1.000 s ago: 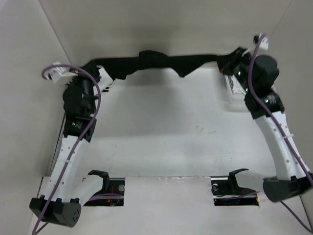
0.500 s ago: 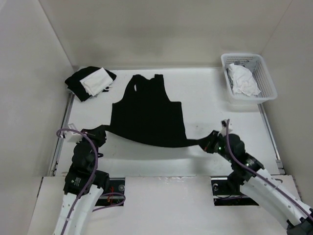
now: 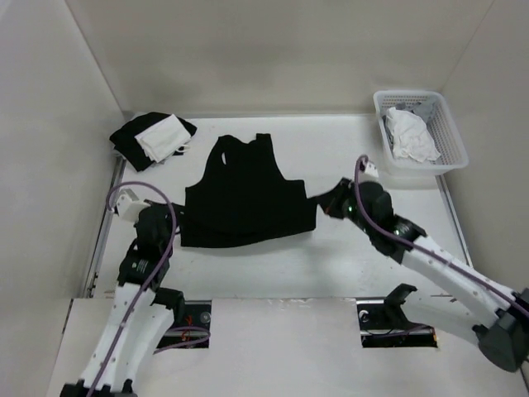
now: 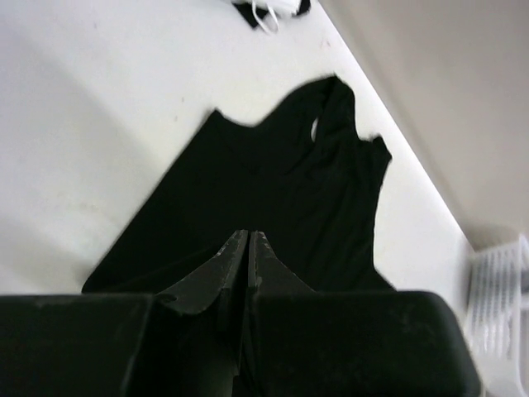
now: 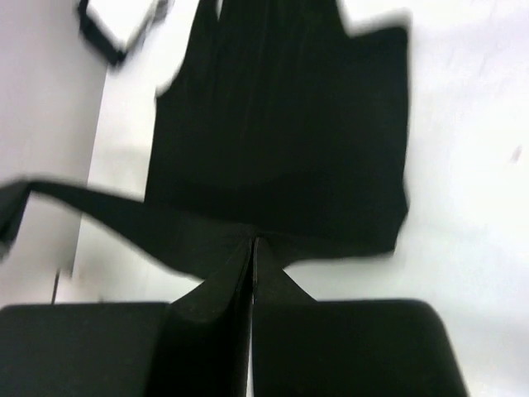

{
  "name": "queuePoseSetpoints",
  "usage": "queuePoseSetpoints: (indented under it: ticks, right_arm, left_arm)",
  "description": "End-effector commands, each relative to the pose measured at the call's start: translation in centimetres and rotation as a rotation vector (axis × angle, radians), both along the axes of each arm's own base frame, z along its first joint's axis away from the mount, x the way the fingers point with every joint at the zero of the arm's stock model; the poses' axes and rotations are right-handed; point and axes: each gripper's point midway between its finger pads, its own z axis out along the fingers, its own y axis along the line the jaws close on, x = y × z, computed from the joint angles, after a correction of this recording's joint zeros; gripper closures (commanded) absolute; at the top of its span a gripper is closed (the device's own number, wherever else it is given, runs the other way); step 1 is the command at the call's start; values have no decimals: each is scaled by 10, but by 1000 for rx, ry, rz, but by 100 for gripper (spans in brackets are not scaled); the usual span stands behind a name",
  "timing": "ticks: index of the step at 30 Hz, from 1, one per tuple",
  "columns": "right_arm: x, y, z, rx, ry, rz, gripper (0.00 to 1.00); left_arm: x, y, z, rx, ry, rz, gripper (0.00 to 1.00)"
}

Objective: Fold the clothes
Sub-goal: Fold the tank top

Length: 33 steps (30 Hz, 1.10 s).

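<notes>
On the white table (image 3: 248, 273), near its middle, a black top (image 3: 248, 186) is laid out with its narrow neck and shoulder straps turned toward the far wall. It is seen to be plain and unprinted, sleeveless, of soft matte fabric, with deep armholes and a body that widens toward the hem. The upper part lies flat on the table. Along the near side the fabric is doubled, and layered edges are seen there from above.

The left side of the top is met by the left gripper (image 3: 173, 223), and the right side by the right gripper (image 3: 324, 203). In the right wrist view the right gripper (image 5: 252, 244) is shown with its fingers pressed together on the hem. From them a taut strip of black fabric is drawn away to the left edge of that picture, raised over the lower body of the top (image 5: 281, 124).

In the left wrist view the left gripper (image 4: 249, 240) is likewise shown with its fingers together. Black fabric runs right up to their tips, so a clamp on the hem is read there, though dark fingers and dark top (image 4: 289, 182) merge at the pinch.

At the far left corner a black bundle (image 3: 132, 141) topped with a white cloth (image 3: 159, 135) is placed. At the far right a white basket (image 3: 413, 93) holding white garments (image 3: 411, 136) is set, well apart from the top.
</notes>
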Motion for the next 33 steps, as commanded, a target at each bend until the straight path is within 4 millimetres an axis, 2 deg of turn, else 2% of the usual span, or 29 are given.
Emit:
queuePoseSetpoints:
  ticks: [1,5,9,12,15,16,17,18,20,22,23,25,27,28,31,32,33]
  right_arm:
    - [75,1,64,53,-196,-38,99]
    - [156,-8,79,70,-204,-85,99]
    - [235,-14,77,90,-179,-103,99]
    - [293,-13,60,104,-141,-108,99]
    - [341,-4,37,137,-100,-113,99]
    - [351,-1,32,154,-93,-118,96]
    - [367,5,25,188,-87,-131,88]
    - [375,10,21,200,-89,-132,79]
    - [383,13,12,217,-66,-139,52]
    - [371,9,12,203,-65,-139,45]
    - [360,8,12,185,-69,-129,45]
    - [334,-2,14,157,-74,-141,45]
    - [305,-8,10,151,-75,-151,50]
    - [289,-8,6,150,-75,-143,56]
    - [243,-5,-19,132,-45,-125,89]
    - [230,-6,-30,125,-28,-120,93]
    - [219,-8,-40,121,-13,-118,94]
  left_arm:
    - [53,13,73,-17,-230,84,98]
    - [115,23,89,-17,-259,133,98]
    - [188,30,77,23,-213,152,98]
    - [241,33,59,43,-165,141,96]
    - [280,39,46,64,-135,154,94]
    - [288,42,42,79,-124,160,93]
    - [300,44,34,91,-111,167,87]
    - [308,43,31,97,-101,158,79]
    - [318,36,22,109,-72,102,67]
    - [306,31,28,115,-79,83,63]
    - [293,25,35,131,-88,77,63]
    - [256,14,41,153,-109,81,64]
    - [212,-3,35,171,-127,78,64]
    - [190,-10,25,169,-121,73,64]
    - [135,-21,-24,153,-47,28,66]
    - [121,-22,-41,140,-8,5,66]
    - [109,-27,-58,114,33,-35,65]
